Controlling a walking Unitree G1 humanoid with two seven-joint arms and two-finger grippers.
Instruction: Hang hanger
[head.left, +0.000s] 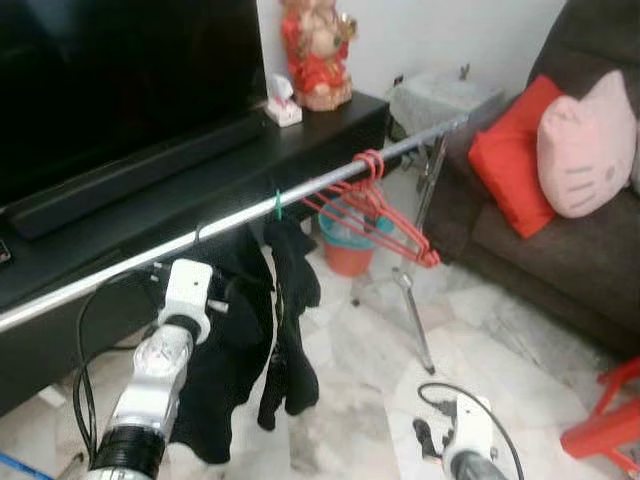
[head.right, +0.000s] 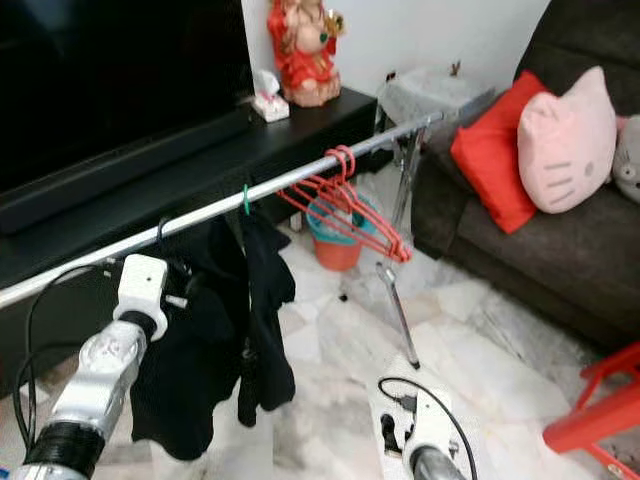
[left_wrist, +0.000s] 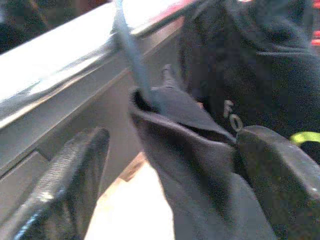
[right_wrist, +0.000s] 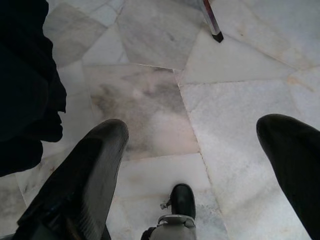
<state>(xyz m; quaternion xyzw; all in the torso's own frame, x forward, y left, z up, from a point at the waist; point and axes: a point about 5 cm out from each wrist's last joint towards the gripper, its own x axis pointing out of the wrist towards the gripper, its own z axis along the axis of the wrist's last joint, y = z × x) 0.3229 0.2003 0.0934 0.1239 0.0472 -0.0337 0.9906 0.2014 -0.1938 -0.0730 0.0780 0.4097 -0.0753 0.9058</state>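
Hanger hook (left_wrist: 131, 50) with black garment (head.left: 235, 340) looks seated on the rail (head.left: 240, 218); left gripper (left_wrist: 175, 165) spread around the collar, right gripper (right_wrist: 200, 165) spread, idle; left to do: withdraw.

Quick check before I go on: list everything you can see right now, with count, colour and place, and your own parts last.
Rail: one, silver, running across in front of the TV stand.
Black garments: two, hanging from the rail on hangers.
Empty hangers: a bunch, red, on the rail further right; exact count unclear.
Clip: one, green, on the rail.
TV stand: one, black, behind the rail.
Figurine: one, red, on the stand.
Bucket: one, orange-red, on the floor under the hangers.
Sofa: one, dark brown, right.
Cushions: one red, one pink cat-faced, on the sofa.
Stool: one, red, lower right.
Left gripper: open around one garment's collar.
Right gripper: open, low over the marble floor.
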